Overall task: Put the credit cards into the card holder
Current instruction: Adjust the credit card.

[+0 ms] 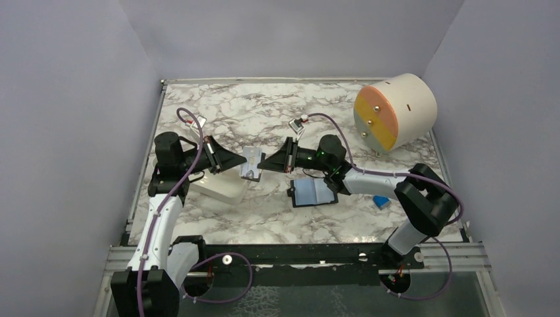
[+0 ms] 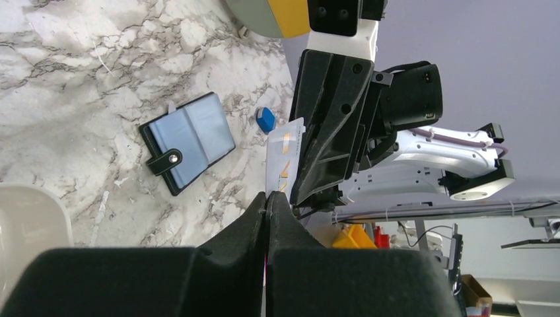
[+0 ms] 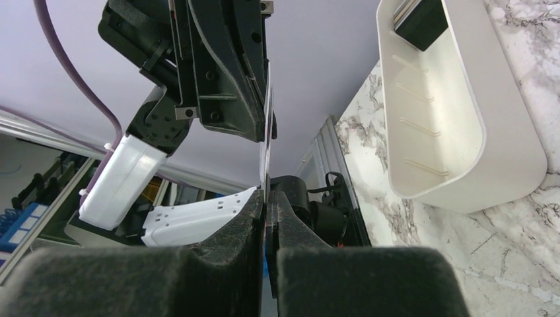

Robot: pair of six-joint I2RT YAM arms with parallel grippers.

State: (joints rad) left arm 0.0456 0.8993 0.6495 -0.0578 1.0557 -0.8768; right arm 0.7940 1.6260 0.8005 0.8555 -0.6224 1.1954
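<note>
A pale credit card [image 1: 251, 165] with orange marks hangs above the table between my two grippers. My left gripper [image 1: 238, 160] is shut on one edge of it, its tips [image 2: 266, 196] pinching the credit card [image 2: 284, 155]. From the other side my right gripper [image 1: 264, 162] is shut on the same card; in the right wrist view the card [image 3: 266, 132] runs edge-on from those tips [image 3: 265, 198] up to the left gripper's fingers [image 3: 228, 79]. The card holder [image 1: 314, 193] lies open on the marble, light blue inside up, its strap and stud [image 2: 173, 158] showing, just below the right gripper.
A white oblong tray [image 1: 221, 185] sits under the left arm; a dark flat piece [image 3: 422, 23] stands at its far end. A small blue block [image 1: 380, 201] lies right of the card holder. A big cream drum [image 1: 395, 111] with an orange and yellow face stands at the back right.
</note>
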